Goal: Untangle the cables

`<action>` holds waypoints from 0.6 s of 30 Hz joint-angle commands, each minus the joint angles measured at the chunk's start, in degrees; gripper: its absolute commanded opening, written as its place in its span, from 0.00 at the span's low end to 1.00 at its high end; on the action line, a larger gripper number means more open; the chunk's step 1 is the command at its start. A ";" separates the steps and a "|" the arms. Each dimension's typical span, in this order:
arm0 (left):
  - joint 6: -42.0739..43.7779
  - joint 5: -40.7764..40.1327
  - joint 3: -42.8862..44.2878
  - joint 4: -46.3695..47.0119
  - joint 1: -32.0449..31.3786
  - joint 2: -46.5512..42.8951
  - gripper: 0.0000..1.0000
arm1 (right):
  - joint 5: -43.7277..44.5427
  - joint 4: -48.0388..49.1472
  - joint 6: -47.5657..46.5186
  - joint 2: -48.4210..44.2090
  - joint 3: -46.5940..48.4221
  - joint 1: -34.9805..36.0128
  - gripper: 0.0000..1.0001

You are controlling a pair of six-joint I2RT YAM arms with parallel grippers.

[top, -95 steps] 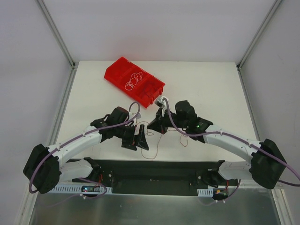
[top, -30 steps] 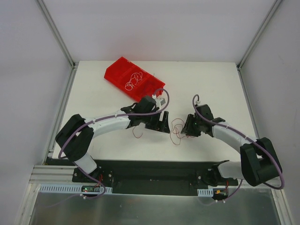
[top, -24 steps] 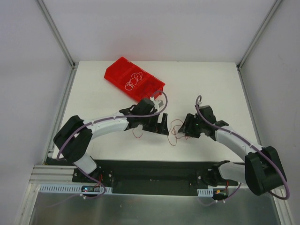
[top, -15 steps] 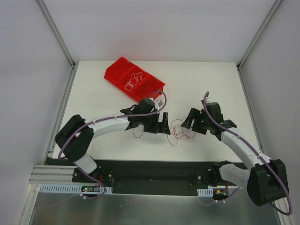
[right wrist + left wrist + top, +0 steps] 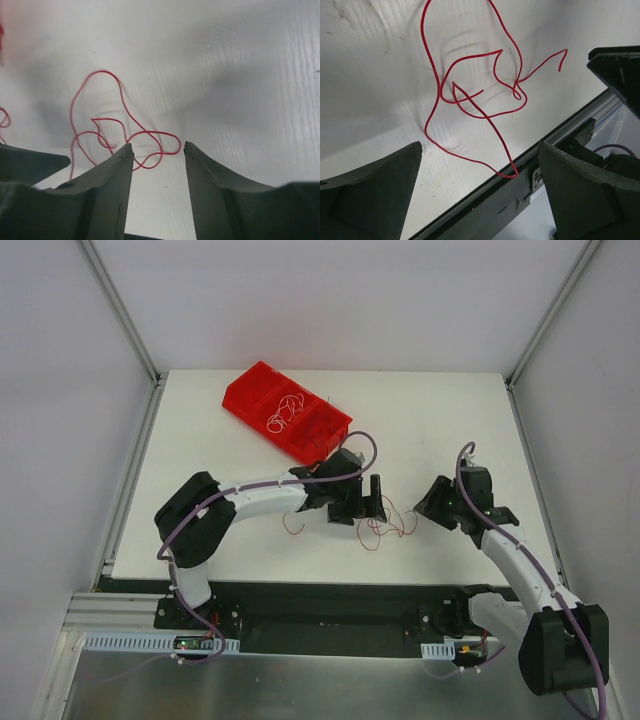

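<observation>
A small tangle of thin red cables point(image 5: 386, 525) lies on the white table point(image 5: 450, 420) near its front edge, between my two grippers. A separate red strand point(image 5: 292, 524) lies to its left. My left gripper point(image 5: 372, 504) is open and empty just left of the tangle. In the left wrist view the red cables point(image 5: 516, 85) lie ahead of the open gripper point(image 5: 480, 146), untouched. My right gripper point(image 5: 432, 503) is open and empty to the right of the tangle. In the right wrist view the red cables point(image 5: 103, 71) lie just beyond its fingertips point(image 5: 128, 148).
A red compartment bin point(image 5: 250, 390) stands at the back left of centre, with whitish cables point(image 5: 283, 410) in it. The table's front edge and the black base rail point(image 5: 330, 605) are close below the tangle. No cable end reaches that edge.
My left arm has stretched right, bringing its gripper up to the tangle. My right arm has drawn back to the right, away from it. The tangle has shifted slightly right.
</observation>
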 commanded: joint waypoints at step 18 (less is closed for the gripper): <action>3.50 -4.57 10.60 -2.66 -2.92 9.47 0.99 | -2.70 18.30 2.21 14.85 -8.03 2.85 0.12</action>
